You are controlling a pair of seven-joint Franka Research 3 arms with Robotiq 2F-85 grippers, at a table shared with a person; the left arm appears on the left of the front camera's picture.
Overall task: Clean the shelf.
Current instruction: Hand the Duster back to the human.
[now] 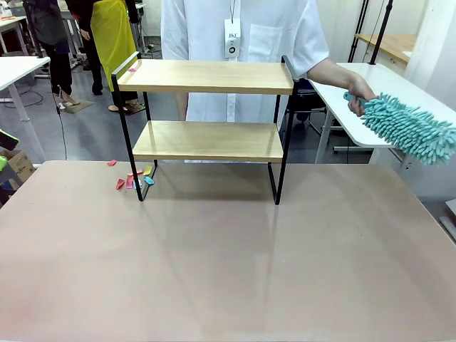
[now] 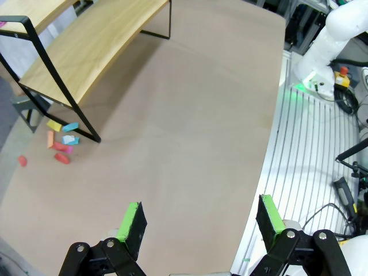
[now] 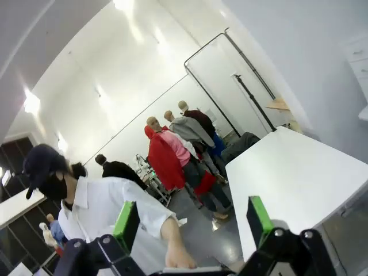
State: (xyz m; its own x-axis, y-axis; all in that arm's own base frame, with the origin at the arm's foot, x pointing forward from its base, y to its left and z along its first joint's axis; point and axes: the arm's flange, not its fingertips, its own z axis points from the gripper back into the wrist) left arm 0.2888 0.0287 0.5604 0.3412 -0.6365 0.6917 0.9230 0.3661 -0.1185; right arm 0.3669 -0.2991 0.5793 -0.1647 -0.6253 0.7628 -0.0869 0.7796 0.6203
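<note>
The left pincer (image 2: 198, 221) hangs released above the desk (image 2: 190, 132), its two green pads (image 2: 131, 221) spread wide apart with nothing between them. Below it lies bare beige desk surface. Farther out, toward the upper left of the left wrist view, stands the shelf (image 2: 86, 52), and by its black front leg a cluster of small coloured scraps (image 2: 62, 144) lies on the desk: yellow, blue, orange, pink and red pieces, one red piece lying a little apart from the rest. The white base of the other arm (image 2: 322, 49) stands beyond the desk's edge at upper right.

The right pincer (image 3: 192, 221) is likewise released, fingers wide with nothing gripped, and it points up and away from the desk toward the room. Past it a person's arm (image 3: 172, 244) in a white sleeve reaches in, beside a white side table (image 3: 293, 172).

In the front view the shelf (image 1: 206, 107) stands upright at the far middle of the desk (image 1: 228, 263), two light wooden boards in a thin black frame. A small pink bit (image 1: 132, 69), probably another scrap, sits at the left end of the top board. The scraps (image 1: 132, 178) lie by the shelf's front left leg. Behind the shelf stands the person, whose hand (image 1: 360, 96) holds a teal fluffy duster (image 1: 413, 128) out to the shelf's right, well apart from it.
</note>
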